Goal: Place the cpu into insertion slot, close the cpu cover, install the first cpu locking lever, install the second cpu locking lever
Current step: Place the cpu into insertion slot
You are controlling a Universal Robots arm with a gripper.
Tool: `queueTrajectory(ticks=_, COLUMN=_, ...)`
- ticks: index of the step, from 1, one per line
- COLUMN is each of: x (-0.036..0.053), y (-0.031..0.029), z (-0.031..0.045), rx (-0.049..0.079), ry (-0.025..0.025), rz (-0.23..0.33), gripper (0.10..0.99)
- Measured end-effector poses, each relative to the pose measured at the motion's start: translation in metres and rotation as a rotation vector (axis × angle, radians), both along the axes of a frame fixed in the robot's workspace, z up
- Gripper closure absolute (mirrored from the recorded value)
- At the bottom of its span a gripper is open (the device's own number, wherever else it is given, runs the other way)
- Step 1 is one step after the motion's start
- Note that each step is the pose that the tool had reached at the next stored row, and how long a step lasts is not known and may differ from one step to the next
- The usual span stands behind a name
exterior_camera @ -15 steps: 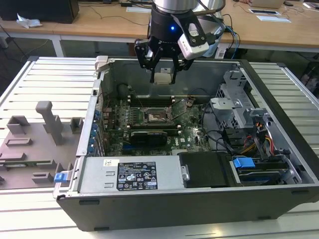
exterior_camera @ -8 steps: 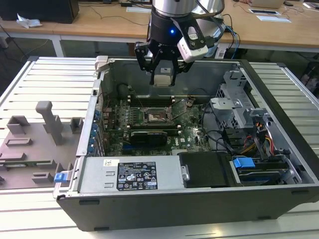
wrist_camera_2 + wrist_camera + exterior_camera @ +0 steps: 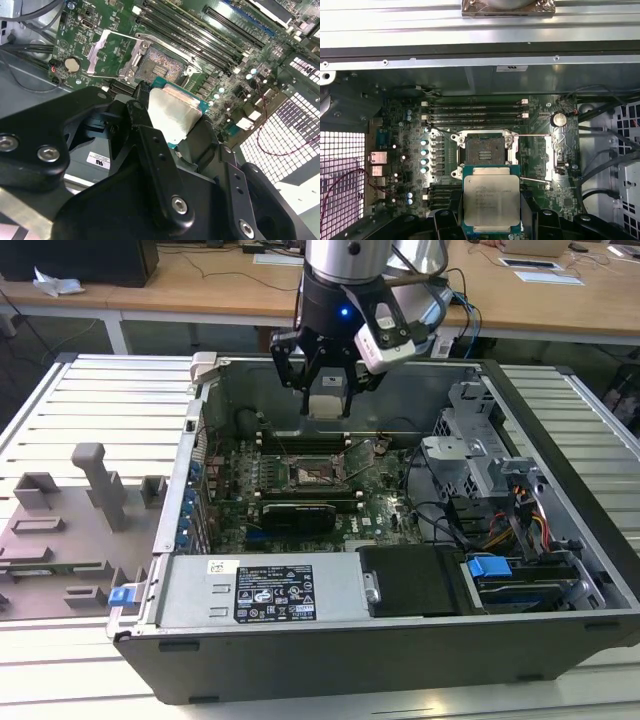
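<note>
Tool pinching cpu, apart from bare insertion slot; grip contact hidden behind cpu.

Exterior view: high up, angled down into the open computer case, mid distance. First wrist view: close, straight down on the motherboard. Second wrist view: closer, oblique, past the fingers. All three share the insertion slot; both wrist views share the cpu.
</note>
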State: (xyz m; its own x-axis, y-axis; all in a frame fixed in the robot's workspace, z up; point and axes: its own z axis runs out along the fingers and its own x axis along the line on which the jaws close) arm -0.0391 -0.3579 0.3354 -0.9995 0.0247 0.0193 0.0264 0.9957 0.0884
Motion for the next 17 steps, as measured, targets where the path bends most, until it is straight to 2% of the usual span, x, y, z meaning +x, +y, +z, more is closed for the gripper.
queueTrajectory(ticks=17, x=0.0, y=0.0, z=-0.0129, rx=0.0, ry=-0.0001, rz=0.0, gripper=0.545)
